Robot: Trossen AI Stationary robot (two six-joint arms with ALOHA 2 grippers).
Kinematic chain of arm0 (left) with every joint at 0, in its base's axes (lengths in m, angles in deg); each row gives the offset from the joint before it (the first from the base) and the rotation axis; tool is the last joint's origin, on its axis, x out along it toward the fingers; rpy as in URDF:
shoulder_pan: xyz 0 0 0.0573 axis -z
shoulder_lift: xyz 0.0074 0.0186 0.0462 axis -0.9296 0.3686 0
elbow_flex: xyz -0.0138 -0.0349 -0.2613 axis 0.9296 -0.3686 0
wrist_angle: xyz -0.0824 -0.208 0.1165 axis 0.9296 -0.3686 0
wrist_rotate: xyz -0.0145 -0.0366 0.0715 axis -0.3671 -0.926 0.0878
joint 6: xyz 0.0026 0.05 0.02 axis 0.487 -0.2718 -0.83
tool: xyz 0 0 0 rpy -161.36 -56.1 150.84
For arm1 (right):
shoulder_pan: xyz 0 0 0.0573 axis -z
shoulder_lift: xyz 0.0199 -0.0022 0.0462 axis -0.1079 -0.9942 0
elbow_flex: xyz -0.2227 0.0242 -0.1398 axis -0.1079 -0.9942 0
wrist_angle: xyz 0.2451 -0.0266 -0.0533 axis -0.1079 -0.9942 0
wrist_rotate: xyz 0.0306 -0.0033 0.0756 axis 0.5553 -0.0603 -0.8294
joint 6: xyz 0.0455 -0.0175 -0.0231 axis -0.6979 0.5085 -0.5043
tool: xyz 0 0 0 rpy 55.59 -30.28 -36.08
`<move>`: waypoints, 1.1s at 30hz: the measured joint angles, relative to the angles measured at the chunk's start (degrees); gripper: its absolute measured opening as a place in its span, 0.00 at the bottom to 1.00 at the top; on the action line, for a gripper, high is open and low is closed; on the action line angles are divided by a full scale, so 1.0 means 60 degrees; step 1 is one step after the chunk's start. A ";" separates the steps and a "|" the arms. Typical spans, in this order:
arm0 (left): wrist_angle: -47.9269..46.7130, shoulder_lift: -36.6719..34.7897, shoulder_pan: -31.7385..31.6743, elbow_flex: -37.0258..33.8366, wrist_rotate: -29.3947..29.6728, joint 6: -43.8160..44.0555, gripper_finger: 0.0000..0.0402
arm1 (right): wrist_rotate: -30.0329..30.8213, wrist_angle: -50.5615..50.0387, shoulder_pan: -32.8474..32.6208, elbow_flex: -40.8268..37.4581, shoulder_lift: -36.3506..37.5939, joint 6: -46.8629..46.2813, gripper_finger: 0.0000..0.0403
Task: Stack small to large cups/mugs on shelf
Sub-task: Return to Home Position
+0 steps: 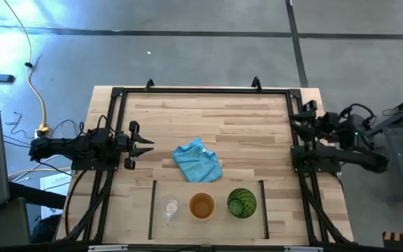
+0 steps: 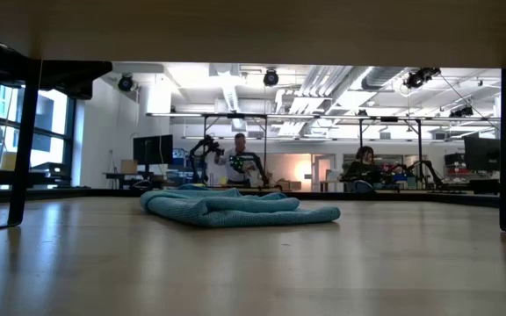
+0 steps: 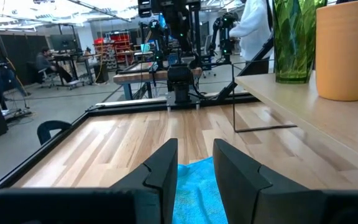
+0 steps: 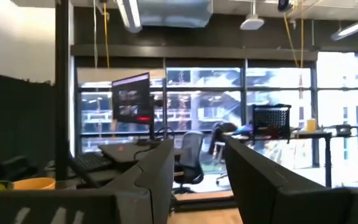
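Overhead cam looks straight down on the whole table [image 1: 257, 133]; low cam sits at tabletop level, facing the room. Both share the blue cloth [image 1: 198, 161] with the left wrist cam, which faces the right edge; right wrist cam looks off into the room

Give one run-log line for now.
shelf: glass, orange cup, green tumbler; cloth: mid-table; left gripper: jaws open; right gripper: jaws open

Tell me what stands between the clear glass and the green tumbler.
The orange cup, in line with the clear glass and green tumbler; the high view shows it.
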 joint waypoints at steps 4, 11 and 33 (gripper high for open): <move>0.0003 0.0000 0.0000 0.0000 0.0000 -0.0003 0.23 | 0.0201 -0.0522 0.0004 -0.0002 0.0169 0.0233 0.34; 0.0007 -0.0002 -0.0001 0.0000 0.0004 -0.0004 0.23 | 0.1743 -0.1228 0.0007 0.0038 0.0178 0.1174 0.34; 0.0003 -0.0004 0.0000 0.0000 0.0004 -0.0007 0.23 | 0.1871 0.4336 0.0007 -0.3632 0.0159 0.0323 0.34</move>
